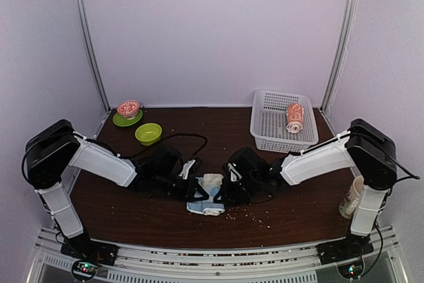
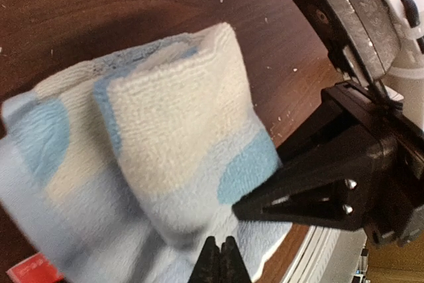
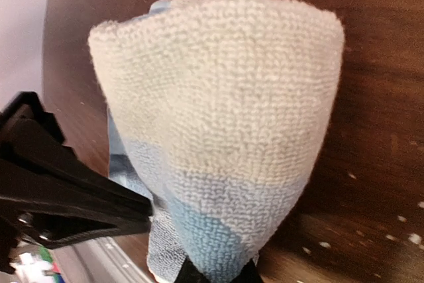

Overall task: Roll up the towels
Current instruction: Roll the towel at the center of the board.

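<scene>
On wooden table point(image 1: 218, 124), nubby half-rolled towel point(image 3: 218, 111)

L arm point(image 1: 99, 162) & R arm point(image 1: 318, 160): white link shells, bulky blk joint housings, thin blk cables

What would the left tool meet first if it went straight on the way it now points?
The light-blue towel: the shut left tool points straight into its folded bulk and is probably touching it. The right tool sits just beyond, on the towel's far side.
</scene>
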Controlling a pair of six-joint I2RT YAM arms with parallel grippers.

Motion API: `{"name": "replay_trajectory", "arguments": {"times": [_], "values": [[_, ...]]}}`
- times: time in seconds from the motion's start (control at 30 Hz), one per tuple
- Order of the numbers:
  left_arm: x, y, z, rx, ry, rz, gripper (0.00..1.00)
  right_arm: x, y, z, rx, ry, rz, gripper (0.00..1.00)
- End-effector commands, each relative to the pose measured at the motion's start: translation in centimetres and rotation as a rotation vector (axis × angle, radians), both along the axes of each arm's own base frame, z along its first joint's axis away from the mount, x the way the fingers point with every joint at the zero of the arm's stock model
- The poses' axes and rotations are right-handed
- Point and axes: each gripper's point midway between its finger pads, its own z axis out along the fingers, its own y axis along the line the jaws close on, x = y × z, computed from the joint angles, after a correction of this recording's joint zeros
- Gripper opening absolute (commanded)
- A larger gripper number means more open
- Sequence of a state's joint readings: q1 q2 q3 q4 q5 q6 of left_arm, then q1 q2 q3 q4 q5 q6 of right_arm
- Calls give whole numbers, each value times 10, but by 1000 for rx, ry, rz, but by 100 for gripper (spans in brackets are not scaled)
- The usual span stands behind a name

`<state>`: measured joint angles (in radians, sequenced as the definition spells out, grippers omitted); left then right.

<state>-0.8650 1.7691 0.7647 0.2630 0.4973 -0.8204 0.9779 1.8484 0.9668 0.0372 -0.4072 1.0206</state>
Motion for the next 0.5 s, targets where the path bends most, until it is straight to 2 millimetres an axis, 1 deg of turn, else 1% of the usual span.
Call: {"name": "replay_trajectory", "arguments": {"times": [0.0, 0.07, 0.1, 0.2, 0.27, 0.3, 0.37, 0.47], "values": [[3, 7, 37, -28, -94, 11, 0, -6, -74, 2, -427, -133, 154, 0], [4, 8, 49, -41, -117, 11, 0, -8, -105, 8, -588, -165, 233, 0], [4, 8, 53, -43, -124, 11, 0, -14, -126, 9, -689, -150, 277, 0], [7, 6, 62, -54, -143, 12, 0, -16, -162, 15, -884, -155, 364, 0], [9, 3, 63, -55, -146, 9, 0, -15, -181, 15, -989, -154, 397, 0], [10, 1, 63, -58, -146, 7, 0, -12, -189, 17, -1046, -163, 401, 0], [11, -3, 62, -69, -142, 3, 0, -3, -197, 22, -1129, -187, 388, 0], [15, -12, 66, -94, -138, -8, 0, 16, -195, 28, -1195, -239, 313, 0]]}}
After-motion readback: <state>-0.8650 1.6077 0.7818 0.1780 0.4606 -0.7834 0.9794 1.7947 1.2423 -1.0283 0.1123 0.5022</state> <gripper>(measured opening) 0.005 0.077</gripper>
